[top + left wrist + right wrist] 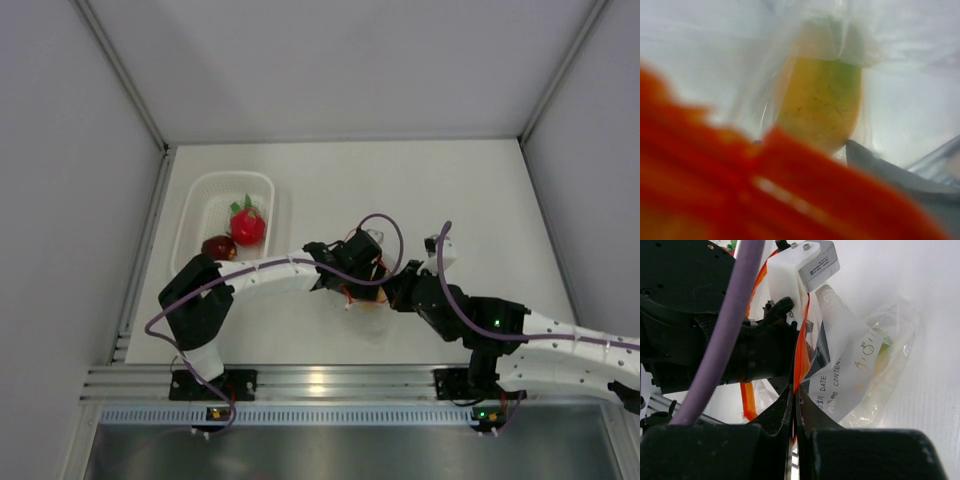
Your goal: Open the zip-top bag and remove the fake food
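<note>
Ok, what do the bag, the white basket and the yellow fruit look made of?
Zip-top bag: thin clear plastic film, glossy, creased, see-through. White basket: probably rigid moulded plastic, judging by its thin even rim. Yellow fruit: likely matte plastic or foam; speckled skin, view blurred.

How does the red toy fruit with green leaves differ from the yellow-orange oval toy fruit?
The red toy fruit with green leaves lies bare in the white perforated plastic basket; the yellow-orange oval toy fruit sits inside the clear crinkly zip-top bag. The red one is roundish and leafy; the yellow one is elongated, green-tinged, and shows no leaves. Both are small toys.
</note>
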`<state>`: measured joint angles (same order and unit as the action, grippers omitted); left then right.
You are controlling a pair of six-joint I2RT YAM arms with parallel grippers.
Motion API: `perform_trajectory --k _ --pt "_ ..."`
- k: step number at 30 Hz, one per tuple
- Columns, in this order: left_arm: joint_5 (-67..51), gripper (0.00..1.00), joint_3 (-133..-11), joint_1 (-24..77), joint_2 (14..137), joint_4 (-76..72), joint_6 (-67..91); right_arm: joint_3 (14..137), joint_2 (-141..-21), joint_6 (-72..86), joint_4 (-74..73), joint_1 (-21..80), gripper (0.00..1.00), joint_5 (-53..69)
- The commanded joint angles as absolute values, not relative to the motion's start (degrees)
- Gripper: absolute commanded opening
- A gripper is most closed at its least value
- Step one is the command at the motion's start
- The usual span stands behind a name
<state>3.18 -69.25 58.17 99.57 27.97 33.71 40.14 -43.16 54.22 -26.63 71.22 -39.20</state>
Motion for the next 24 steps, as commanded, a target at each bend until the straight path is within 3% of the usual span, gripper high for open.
perform_trajectory --k 1,3,8,11,21,22,24 --pt "0.53 0.73 -70.75 57.57 101.86 22.07 36.73 40.08 -41.58 54.75 -26.54 72.25 0.00 -40.34" --pt "1.05 0.73 -71.45 58.01 103.52 20.58 37.87 39.38 -41.22 54.76 -26.37 72.25 0.00 -40.25" --pt "2.55 0.87 -76.45 60.29 107.75 18.72 37.09 37.71 -40.52 54.84 -25.84 72.25 0.00 -39.03" --pt "3.16 0.89 -78.92 61.17 111.17 18.54 35.95 37.09 -39.82 54.58 -25.58 72.33 0.00 -37.62" --pt "3.34 0.84 -85.86 63.02 119.61 15.91 35.86 34.46 -36.22 54.32 -26.28 72.25 0.00 -37.18" --pt "3.34 0.76 -86.83 63.10 120.05 15.82 36.12 34.28 -35.95 54.23 -26.71 72.25 0.00 -37.18" --pt "3.60 0.70 -87.54 63.37 120.58 15.82 36.73 34.28 -35.42 54.49 -27.33 72.16 0.00 -37.35"
